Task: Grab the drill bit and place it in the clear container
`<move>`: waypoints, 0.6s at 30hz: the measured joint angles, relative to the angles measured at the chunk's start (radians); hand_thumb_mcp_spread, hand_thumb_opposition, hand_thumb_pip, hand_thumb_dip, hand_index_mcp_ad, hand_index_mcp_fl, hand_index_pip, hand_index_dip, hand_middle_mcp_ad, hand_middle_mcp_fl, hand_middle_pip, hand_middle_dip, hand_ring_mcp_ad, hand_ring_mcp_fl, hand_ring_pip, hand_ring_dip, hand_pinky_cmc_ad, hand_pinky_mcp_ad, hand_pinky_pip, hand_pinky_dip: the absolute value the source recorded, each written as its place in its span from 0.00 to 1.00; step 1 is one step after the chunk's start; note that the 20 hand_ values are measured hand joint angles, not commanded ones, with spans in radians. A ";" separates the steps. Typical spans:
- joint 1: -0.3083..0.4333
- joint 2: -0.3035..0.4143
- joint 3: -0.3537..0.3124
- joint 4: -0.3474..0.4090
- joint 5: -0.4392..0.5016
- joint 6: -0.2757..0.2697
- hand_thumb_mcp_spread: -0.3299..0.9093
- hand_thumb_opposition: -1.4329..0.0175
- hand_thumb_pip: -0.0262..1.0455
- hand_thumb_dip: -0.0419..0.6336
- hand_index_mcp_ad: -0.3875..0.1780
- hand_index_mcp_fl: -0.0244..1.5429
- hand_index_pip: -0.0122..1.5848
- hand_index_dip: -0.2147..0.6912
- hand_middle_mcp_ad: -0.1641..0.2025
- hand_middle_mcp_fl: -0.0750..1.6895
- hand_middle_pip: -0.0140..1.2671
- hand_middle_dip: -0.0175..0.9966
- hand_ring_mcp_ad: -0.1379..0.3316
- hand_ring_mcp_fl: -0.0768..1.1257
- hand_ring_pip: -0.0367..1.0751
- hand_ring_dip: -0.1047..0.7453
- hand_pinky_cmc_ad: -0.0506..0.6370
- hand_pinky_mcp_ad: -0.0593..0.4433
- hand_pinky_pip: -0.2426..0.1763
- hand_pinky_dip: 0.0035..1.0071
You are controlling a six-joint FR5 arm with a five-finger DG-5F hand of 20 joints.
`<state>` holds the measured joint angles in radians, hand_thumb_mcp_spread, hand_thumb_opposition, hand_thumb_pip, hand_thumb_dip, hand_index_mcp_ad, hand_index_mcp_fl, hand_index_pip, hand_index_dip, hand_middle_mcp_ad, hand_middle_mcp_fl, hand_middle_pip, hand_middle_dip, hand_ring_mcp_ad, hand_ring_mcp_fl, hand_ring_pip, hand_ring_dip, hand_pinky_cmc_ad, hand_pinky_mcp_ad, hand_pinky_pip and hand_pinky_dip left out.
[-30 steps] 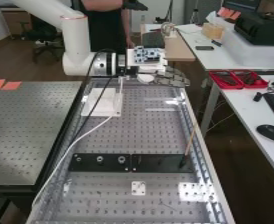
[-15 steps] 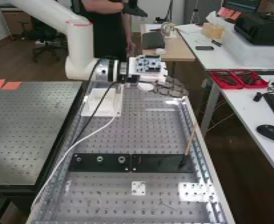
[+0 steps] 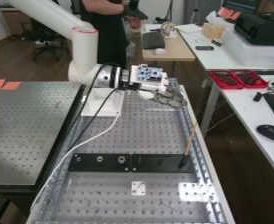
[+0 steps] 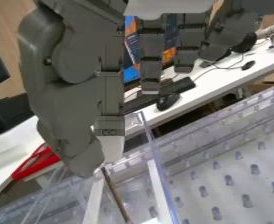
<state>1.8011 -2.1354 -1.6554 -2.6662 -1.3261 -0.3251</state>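
Drill bit (image 4: 115, 194), one, slants out from the tips of the robot hand (image 3: 169, 98), its upper end pinched between the thumb and a finger, the gap narrow. One clear container (image 4: 162, 172) has its wall just beside and below the hand; whether the bit touches it, one cannot tell. Two red trays (image 3: 218, 84) (image 3: 259, 84) lie well beyond the fingertips, and one thin brown stick (image 3: 190, 139) leans well apart from the hand.

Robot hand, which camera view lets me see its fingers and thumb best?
The wrist view: it has the robot hand close up, the thumb's tip beside a thin rod, probably the drill bit. The high view shows the hand smaller, from farther off, over the far end of the bench.
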 joint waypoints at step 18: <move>-0.010 -0.004 0.018 -0.032 -0.031 0.008 0.67 0.35 0.51 0.56 0.43 0.50 0.41 0.69 0.67 0.18 0.12 0.23 0.67 0.16 0.14 0.13 0.46 0.33 0.35 0.13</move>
<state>1.7915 -2.1399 -1.6375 -2.6981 -1.3571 -0.3171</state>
